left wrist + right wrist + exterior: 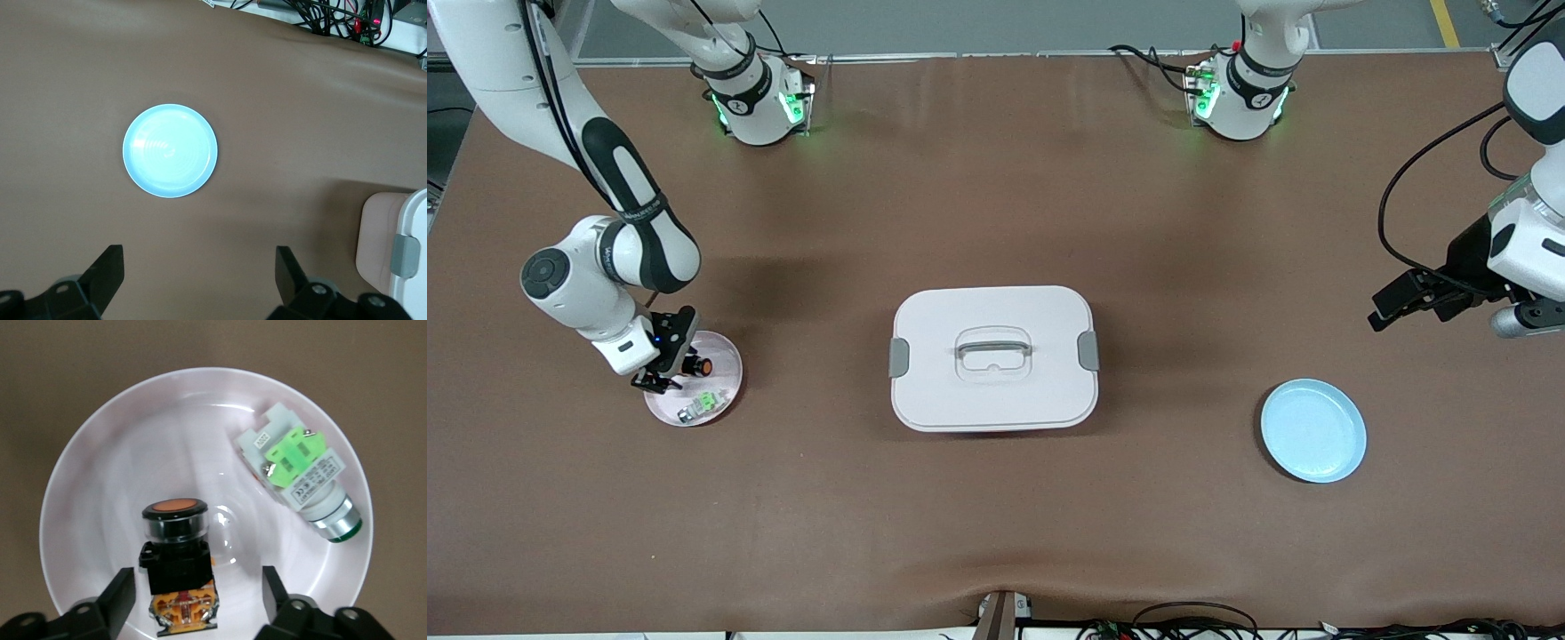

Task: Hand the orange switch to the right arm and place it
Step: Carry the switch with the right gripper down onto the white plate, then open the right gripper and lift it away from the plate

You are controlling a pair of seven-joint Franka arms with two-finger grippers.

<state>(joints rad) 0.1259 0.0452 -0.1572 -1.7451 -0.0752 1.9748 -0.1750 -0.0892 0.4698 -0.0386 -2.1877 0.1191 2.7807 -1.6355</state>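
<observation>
The orange switch (696,365) (175,560) lies on its side on the pink plate (727,354) (127,467) at the right arm's end of the table, orange cap pointing away from the wrist. My right gripper (665,377) (198,585) hangs low over that plate, open. Its fingers (122,585) stand on either side of the switch's black body, with a gap on each side. My left gripper (1382,314) (198,267) waits open and empty above the bare table at the left arm's end.
A green-and-silver part (698,406) (300,480) lies on the same pink plate beside the switch. A white lidded box (993,357) (400,247) with a handle sits mid-table. A blue plate (1313,430) (170,151) rests empty at the left arm's end, nearer to the front camera than the left gripper.
</observation>
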